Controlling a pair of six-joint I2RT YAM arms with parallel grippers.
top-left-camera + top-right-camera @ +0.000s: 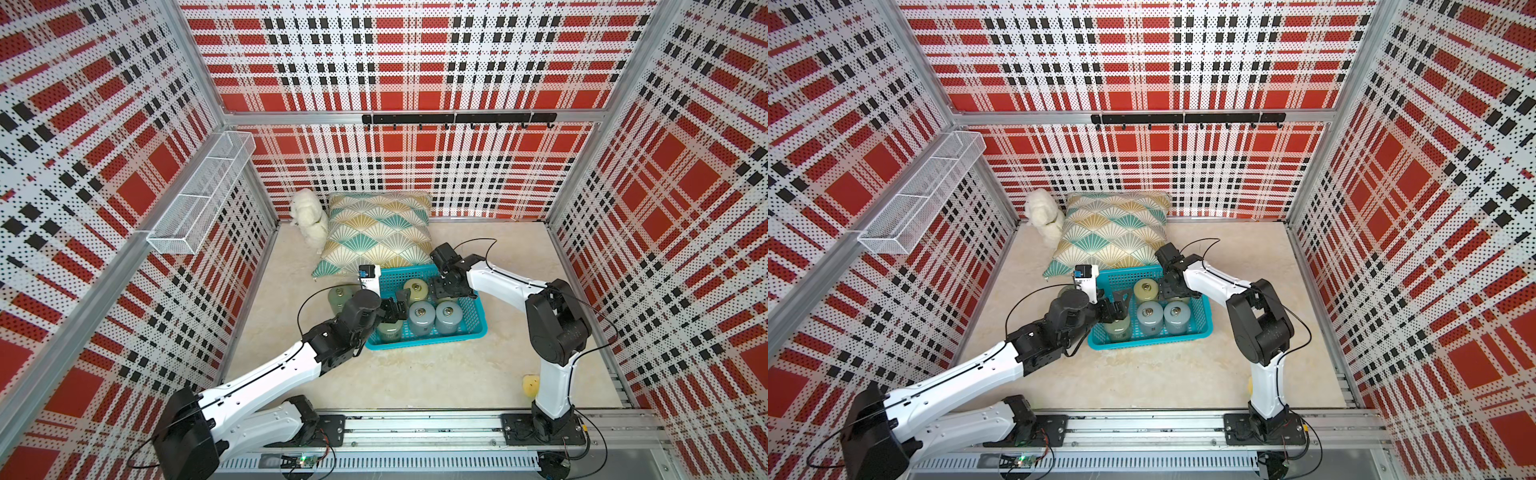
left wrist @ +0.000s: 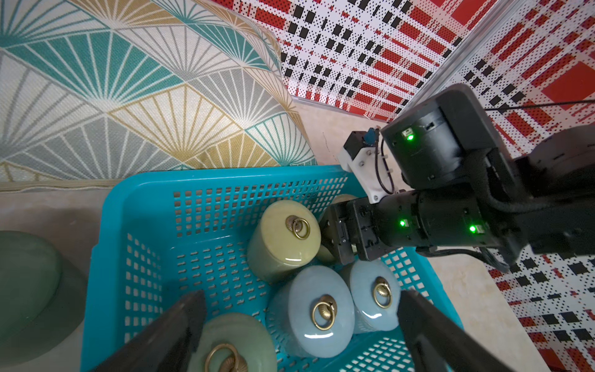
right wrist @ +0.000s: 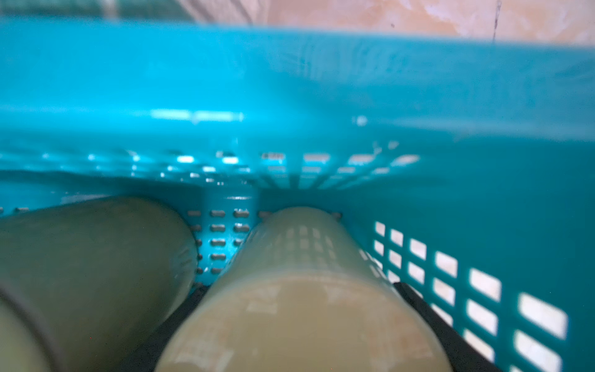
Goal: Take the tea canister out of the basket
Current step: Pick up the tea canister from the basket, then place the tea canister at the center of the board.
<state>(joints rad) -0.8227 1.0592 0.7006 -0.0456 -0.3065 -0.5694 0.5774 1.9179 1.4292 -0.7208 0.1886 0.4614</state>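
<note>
The turquoise basket [image 1: 428, 341] [image 1: 1150, 341] stands on the floor in front of the pillow and holds several lidded canisters with brass ring pulls. My right gripper [image 1: 446, 291] [image 3: 299, 288] reaches down into its far right corner. Its fingers press on both sides of a pale yellow tea canister [image 3: 299, 325], which stands upright inside the basket wall [image 3: 289, 80]. An olive canister [image 3: 90, 273] stands beside it. My left gripper [image 1: 397, 306] [image 2: 301, 299] hangs open over the basket's left half, holding nothing. Below it sit a green canister [image 2: 235, 341] and two blue-grey ones [image 2: 317, 309].
A dark green canister [image 1: 338, 297] [image 2: 29, 290] stands on the floor just left of the basket. Behind the basket lie a fan-patterned pillow [image 1: 378, 232] and a white plush toy [image 1: 309, 218]. A white wire rack [image 1: 203, 191] hangs on the left wall. A small yellow object [image 1: 531, 384] lies by the right arm's base.
</note>
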